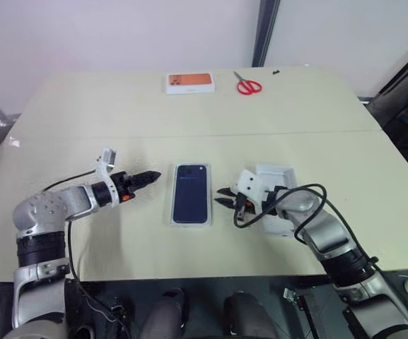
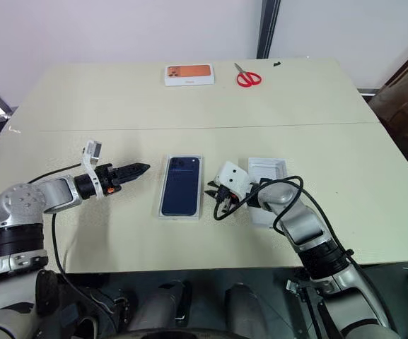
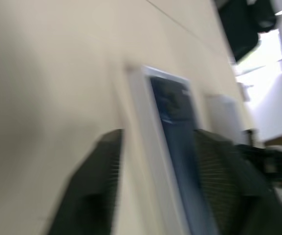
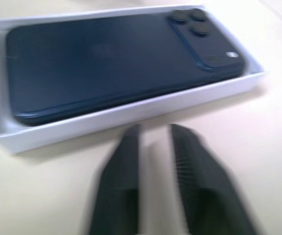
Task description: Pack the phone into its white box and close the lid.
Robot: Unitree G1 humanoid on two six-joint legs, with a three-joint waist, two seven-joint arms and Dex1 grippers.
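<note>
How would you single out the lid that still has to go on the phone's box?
On the beige table, go to the near half, where the phone lies in the white box between the two grippers. The lid is the shallow white cover just beyond the right gripper, open side up. Unlike the far orange-topped box, it is plain white.

Cream table (image 1: 119,120) with white box (image 1: 191,221), lid (image 1: 278,176), orange-topped box (image 1: 189,82), red scissors (image 1: 247,85).
</note>
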